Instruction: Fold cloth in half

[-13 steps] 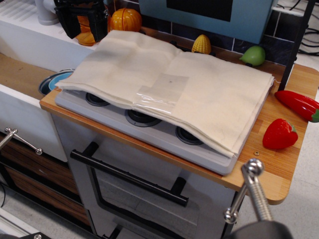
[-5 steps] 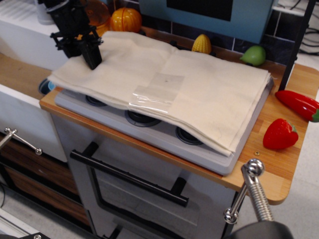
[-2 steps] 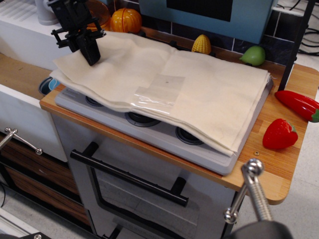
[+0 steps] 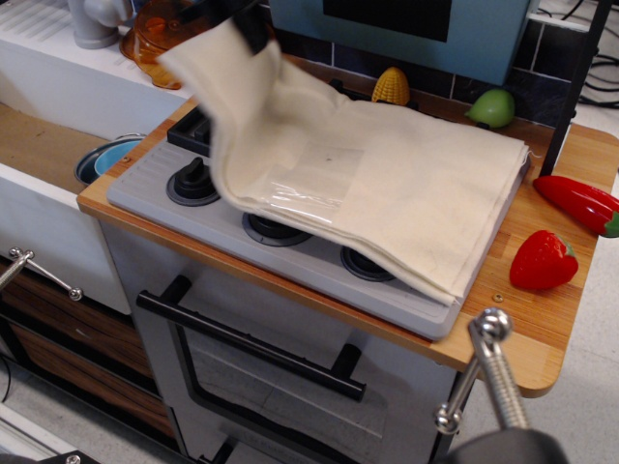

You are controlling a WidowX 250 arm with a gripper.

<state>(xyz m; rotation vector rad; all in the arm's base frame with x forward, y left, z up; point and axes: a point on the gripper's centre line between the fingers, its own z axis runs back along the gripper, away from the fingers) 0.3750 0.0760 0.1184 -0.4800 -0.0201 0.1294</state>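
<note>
cloth [image 4: 387, 184] left end now lifted | long axis left-right | claw [image 4: 253, 29] gripping

- a play kitchen set up as a robot test bench, not a real home kitchen
- a toy stove [image 4: 290, 253] with knobs and burner rings sits in a wooden counter [image 4: 542, 329], with an oven door handle [image 4: 247, 335] below
- plastic food lies around: a strawberry [image 4: 543, 261], a red pepper [image 4: 580, 201], a corn cob [image 4: 391, 86]
- dark tiled backsplash [image 4: 549, 53] behind
</note>
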